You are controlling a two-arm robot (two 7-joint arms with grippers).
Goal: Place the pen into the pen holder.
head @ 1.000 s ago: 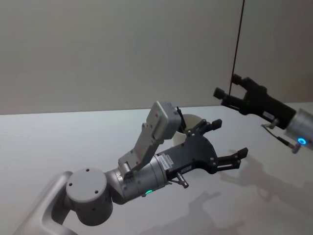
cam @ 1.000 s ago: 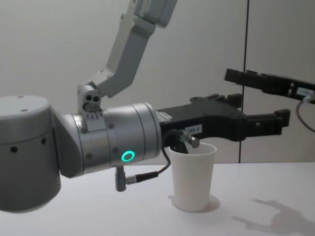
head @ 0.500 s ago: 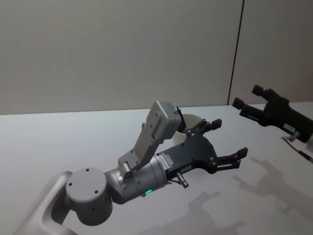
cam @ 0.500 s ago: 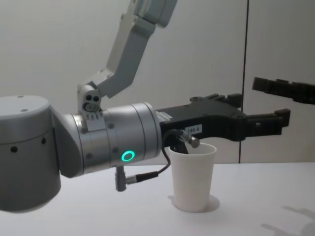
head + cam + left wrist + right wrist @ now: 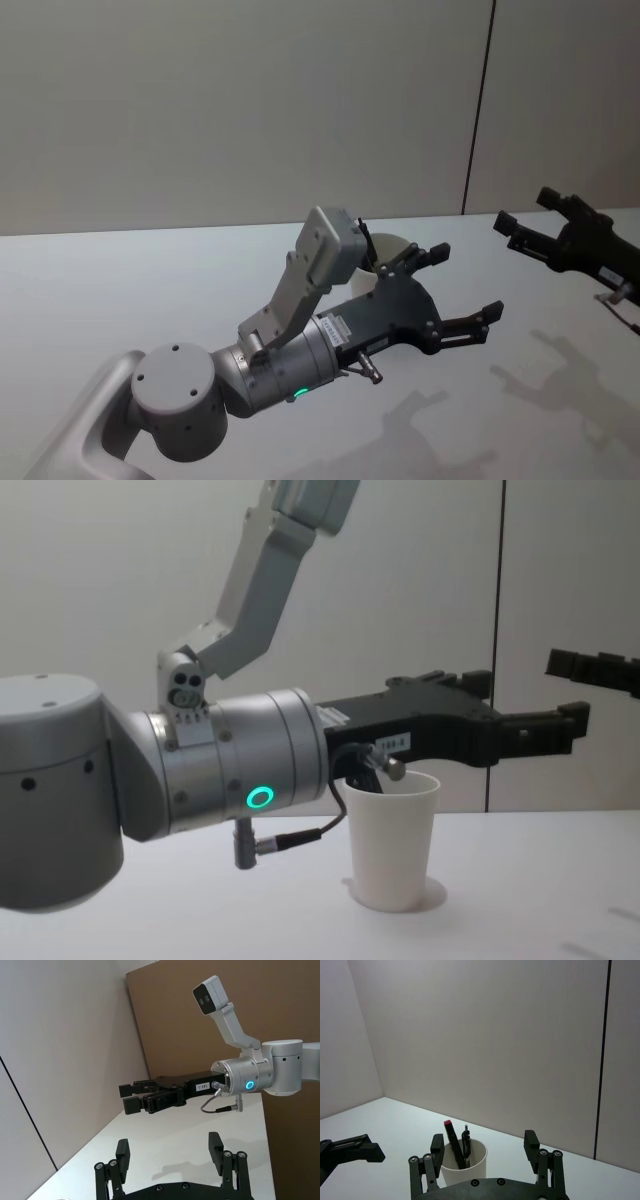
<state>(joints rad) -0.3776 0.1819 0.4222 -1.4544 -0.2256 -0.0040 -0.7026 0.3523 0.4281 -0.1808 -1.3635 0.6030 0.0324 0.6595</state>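
Claw positions first: my right claw (image 5: 530,218) has pulled back toward the right edge of the head view since a second ago, lower than it was, jaws apart and empty. My left claw (image 5: 462,290) has not shifted; it hangs above the table (image 5: 120,290) with jaws spread wide, gripping nothing, just past the pen holder (image 5: 391,837).

I count one pen holder, a white paper cup standing upright on the table. In the right wrist view two pens stand inside the cup: the pen (image 5: 452,1142) with a pink tip, leaning, and a second dark pen (image 5: 466,1146) beside it.

From the head camera the left arm's wrist and its camera housing (image 5: 330,245) cover most of the cup. Grey wall panels (image 5: 250,100) stand behind the table.
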